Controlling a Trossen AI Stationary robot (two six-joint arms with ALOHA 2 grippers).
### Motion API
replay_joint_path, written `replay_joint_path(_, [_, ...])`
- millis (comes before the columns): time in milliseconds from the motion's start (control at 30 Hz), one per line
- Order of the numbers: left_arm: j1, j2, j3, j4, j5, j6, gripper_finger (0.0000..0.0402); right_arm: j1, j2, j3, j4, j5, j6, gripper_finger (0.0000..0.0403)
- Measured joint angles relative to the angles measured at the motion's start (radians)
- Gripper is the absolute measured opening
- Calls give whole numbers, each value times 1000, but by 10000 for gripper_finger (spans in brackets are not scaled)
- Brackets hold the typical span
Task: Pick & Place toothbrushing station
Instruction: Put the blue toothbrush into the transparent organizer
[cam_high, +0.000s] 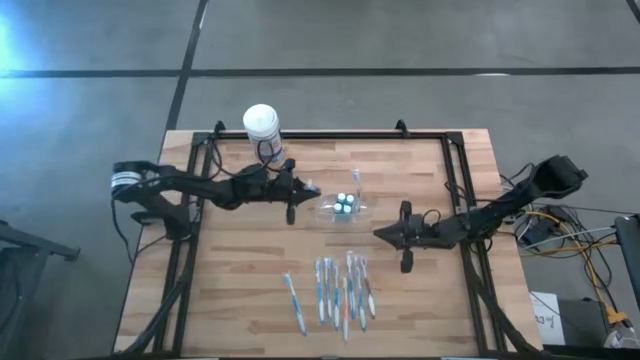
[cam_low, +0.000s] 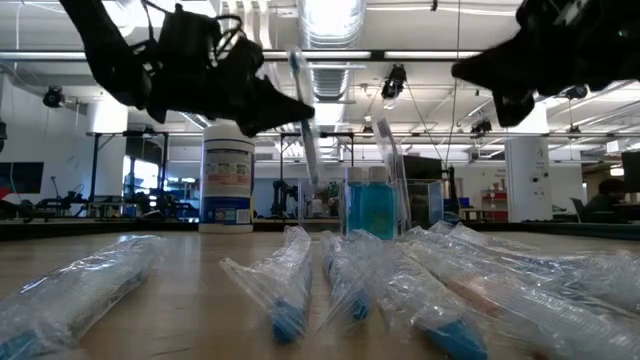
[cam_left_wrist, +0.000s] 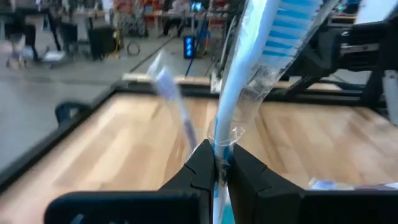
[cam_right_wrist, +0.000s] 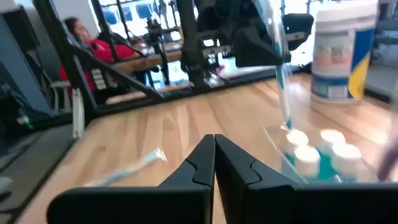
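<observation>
The left pincer (cam_left_wrist: 216, 163), clenched on a wrapped toothbrush (cam_left_wrist: 249, 81), hangs beside the clear station (cam_high: 343, 207); next it must lower the toothbrush in.

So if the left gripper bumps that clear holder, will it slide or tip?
The clear holder looks thin-walled and light, so it would likely slide on the smooth wooden table. The small bottles inside it add some weight down low, so tipping seems less likely.
</observation>
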Motion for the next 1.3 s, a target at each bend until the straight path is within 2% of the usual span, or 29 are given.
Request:
replay_joint_path(333, [21, 163, 98, 0, 0, -43, 24, 1, 34, 27, 17, -2, -54, 8])
replay_joint_path(467, [34, 203, 115, 1, 2, -149, 24, 1, 34, 29, 4, -8, -51, 8])
replay_joint_path(1133, [48, 202, 93, -63, -23, -154, 38, 1, 34, 26, 4, -12, -29, 8])
replay_joint_path(1300, [48, 202, 92, -70, -23, -161, 64, 1, 34, 25, 4, -12, -28, 8])
